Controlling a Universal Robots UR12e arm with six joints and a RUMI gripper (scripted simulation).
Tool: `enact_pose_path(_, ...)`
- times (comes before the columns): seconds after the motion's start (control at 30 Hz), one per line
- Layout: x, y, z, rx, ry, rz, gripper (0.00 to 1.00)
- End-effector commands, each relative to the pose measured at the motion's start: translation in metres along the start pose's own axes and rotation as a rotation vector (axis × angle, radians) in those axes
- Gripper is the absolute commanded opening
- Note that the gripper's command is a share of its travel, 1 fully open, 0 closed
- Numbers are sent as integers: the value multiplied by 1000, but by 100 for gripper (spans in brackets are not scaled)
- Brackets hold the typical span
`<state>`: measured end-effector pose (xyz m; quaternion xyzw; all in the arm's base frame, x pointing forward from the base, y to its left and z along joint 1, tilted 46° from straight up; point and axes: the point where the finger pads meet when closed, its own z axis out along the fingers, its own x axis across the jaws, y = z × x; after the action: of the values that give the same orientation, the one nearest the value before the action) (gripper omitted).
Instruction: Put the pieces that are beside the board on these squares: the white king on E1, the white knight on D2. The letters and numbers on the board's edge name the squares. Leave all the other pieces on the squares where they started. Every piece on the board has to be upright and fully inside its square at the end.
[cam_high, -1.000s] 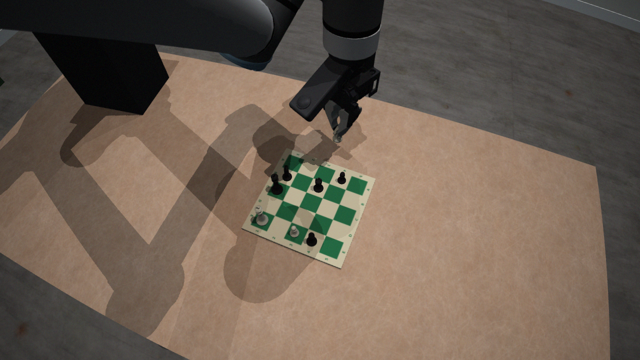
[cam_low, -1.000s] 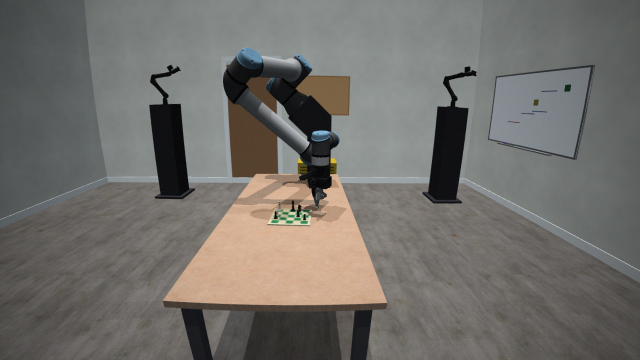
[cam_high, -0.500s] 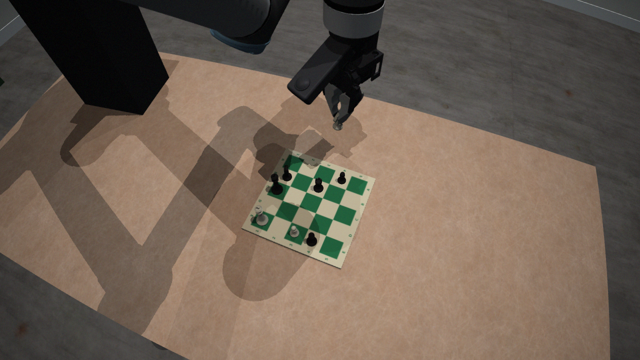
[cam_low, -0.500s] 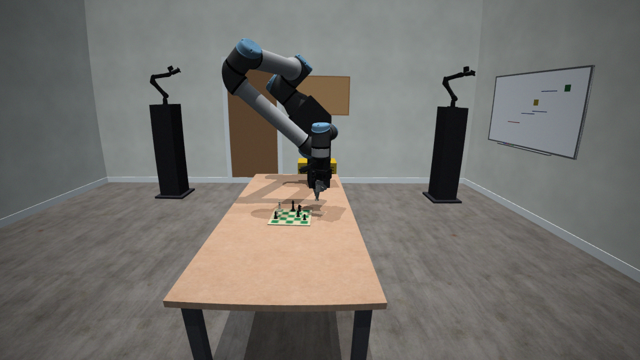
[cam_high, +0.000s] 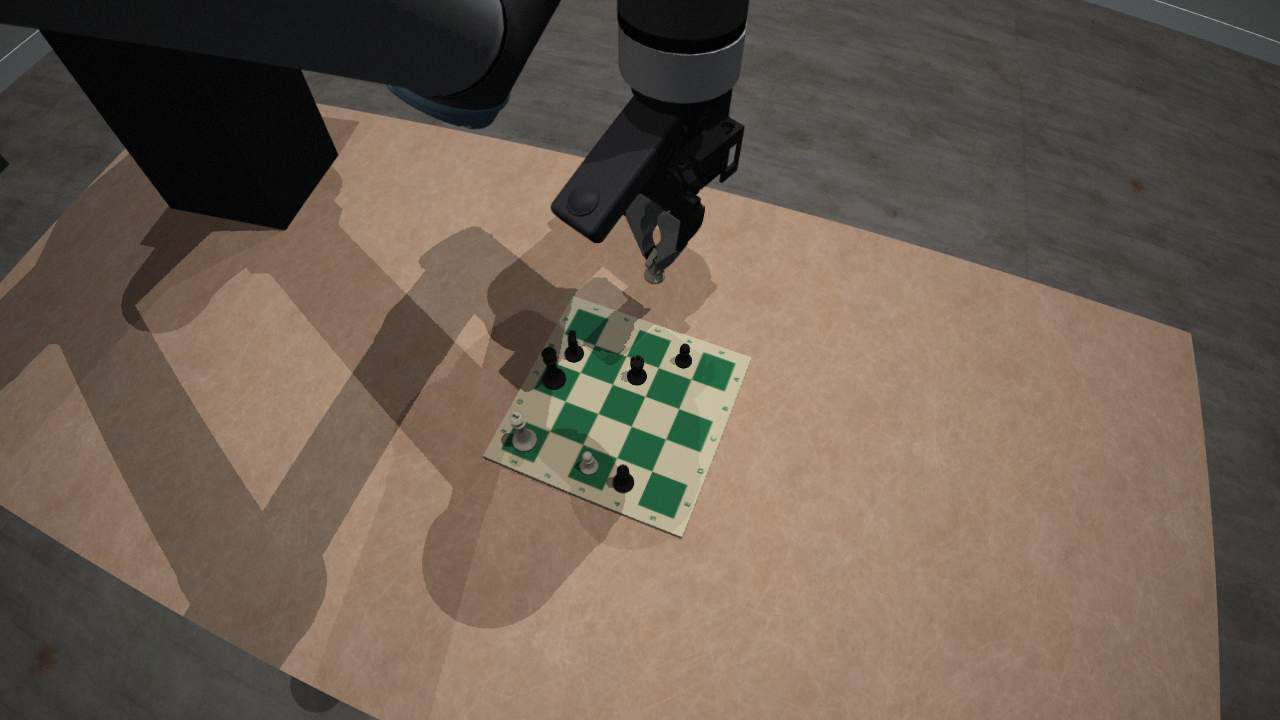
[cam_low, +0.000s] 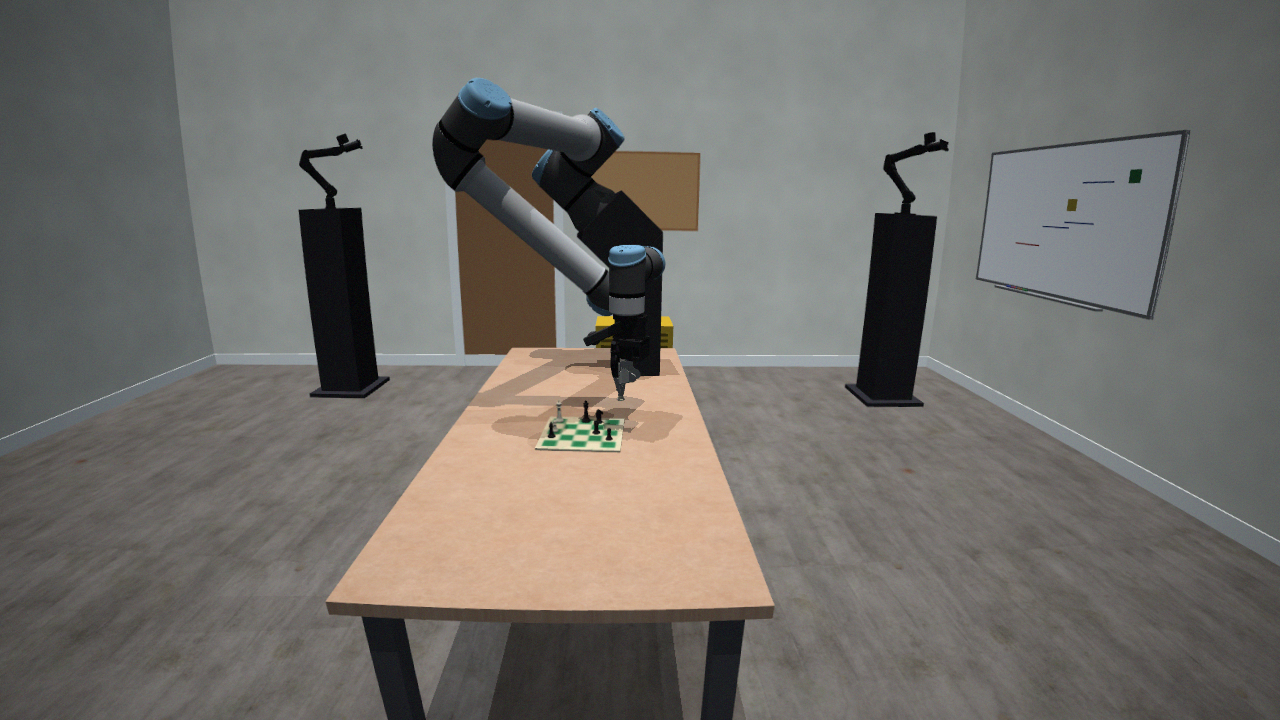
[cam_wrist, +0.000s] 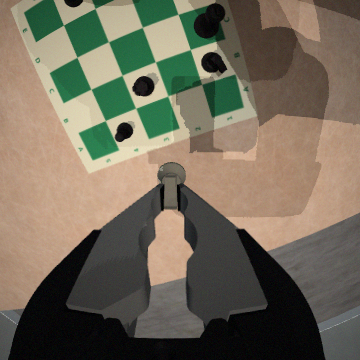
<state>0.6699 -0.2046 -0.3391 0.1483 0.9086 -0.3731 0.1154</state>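
My gripper (cam_high: 658, 259) is shut on a small white piece, most likely the white knight (cam_high: 655, 275), and holds it above the bare table just past the far edge of the chessboard (cam_high: 617, 411). In the wrist view the fingers pinch the knight's top and its round base (cam_wrist: 171, 174) shows below them, beside the board (cam_wrist: 135, 75). The white king (cam_high: 519, 436) stands upright on the board's near left corner square, E1. The green square D2 (cam_high: 572, 419) is empty.
Several black pieces stand on the board, among them ones at the far left (cam_high: 552, 368), the far middle (cam_high: 636, 368) and the near edge (cam_high: 622, 480). A white pawn (cam_high: 587, 461) stands near the front edge. The arm's black base (cam_high: 205, 134) is at the table's far left.
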Motion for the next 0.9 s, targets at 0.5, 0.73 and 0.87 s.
enact_pose_path(0.5, -16, -145, -7, 0, -9, -332, 0)
enact_pose_path(0.73, -14, -141, -7, -2, -9, -337, 0)
enact_pose_path(0.87, -17, -143, -7, 0, -11, -333, 0)
